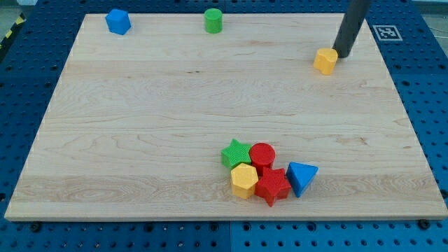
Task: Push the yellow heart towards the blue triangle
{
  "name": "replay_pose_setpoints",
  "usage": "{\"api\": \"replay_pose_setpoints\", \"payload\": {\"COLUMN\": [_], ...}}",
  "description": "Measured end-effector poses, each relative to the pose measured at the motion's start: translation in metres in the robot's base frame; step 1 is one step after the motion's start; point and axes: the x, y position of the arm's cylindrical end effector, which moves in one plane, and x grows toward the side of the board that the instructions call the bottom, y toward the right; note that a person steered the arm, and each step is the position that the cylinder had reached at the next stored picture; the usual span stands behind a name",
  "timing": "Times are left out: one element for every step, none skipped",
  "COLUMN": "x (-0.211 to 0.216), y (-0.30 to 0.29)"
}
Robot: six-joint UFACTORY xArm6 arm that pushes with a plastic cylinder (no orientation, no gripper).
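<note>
The yellow heart (325,61) lies near the view's top right of the wooden board (140,126). My tip (343,53) is just to the heart's upper right, touching or nearly touching it. The blue triangle (302,177) lies near the view's bottom, right of centre, at the right end of a cluster of blocks. It is far below the heart.
The cluster next to the blue triangle holds a green star (236,152), a red cylinder (262,155), a yellow hexagon (243,180) and a red star (271,185). A blue block (118,22) and a green cylinder (213,20) sit along the top edge.
</note>
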Motion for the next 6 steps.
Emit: {"api": "replay_pose_setpoints", "payload": {"x": [-0.017,0.016,0.029,0.043,0.037,0.065], "y": [-0.009,-0.015,-0.022,-0.055,-0.086,-0.076]}}
